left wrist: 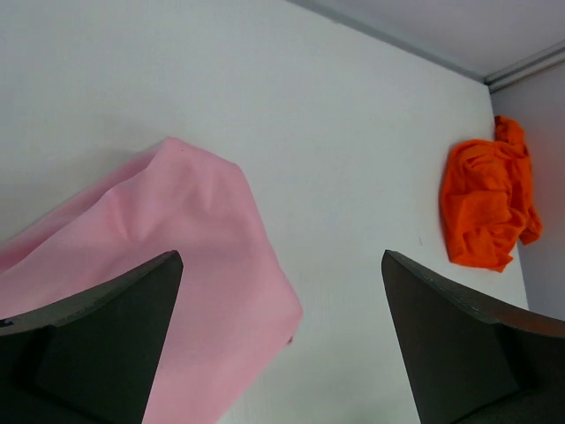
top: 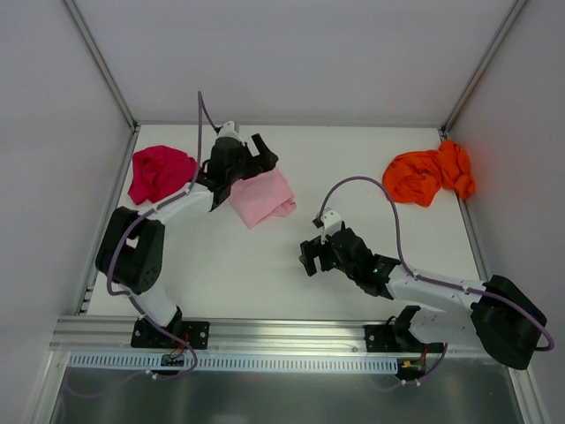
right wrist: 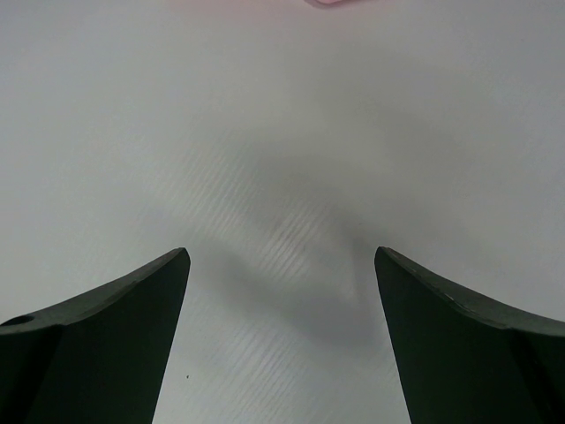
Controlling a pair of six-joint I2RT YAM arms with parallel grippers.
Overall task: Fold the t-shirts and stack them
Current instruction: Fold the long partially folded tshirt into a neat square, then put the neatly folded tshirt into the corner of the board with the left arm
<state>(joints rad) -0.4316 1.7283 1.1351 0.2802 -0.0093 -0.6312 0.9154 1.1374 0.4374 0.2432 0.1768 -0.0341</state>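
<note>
Light pink cloth t-shirt (top: 265,200), at eleven o'clock, may bunch if the spread left tool (left wrist: 281,258) pinches both layers; right tool (right wrist: 281,252) also spread.

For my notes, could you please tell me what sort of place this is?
Probably a robot test cell: a white table enclosed by plain white walls, a metal rail along its near edge, and the left arm and right arm bolted there.

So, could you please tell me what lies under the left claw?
The light pink t-shirt lies on the table below the open left claw. From above, the arm hides part of it.
</note>
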